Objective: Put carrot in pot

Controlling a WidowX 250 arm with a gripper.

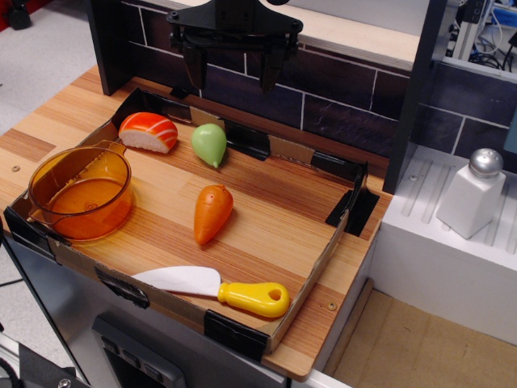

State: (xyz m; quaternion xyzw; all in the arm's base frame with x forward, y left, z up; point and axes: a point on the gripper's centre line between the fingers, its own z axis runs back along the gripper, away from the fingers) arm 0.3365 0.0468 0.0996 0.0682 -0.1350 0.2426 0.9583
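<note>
The orange toy carrot [212,212] lies on the wooden board near the middle, its tip pointing toward the front. The translucent orange pot [81,192] stands empty at the left edge of the board, a hand's width left of the carrot. My black gripper [232,66] hangs open and empty high above the back of the board, well behind the carrot, its two fingers spread apart.
An orange-and-white sushi piece [149,132] and a pale green pear toy [210,144] lie at the back left. A toy knife [218,289] with a yellow handle lies at the front. A low cardboard rim [323,259] edges the board. A white salt shaker [474,194] stands to the right.
</note>
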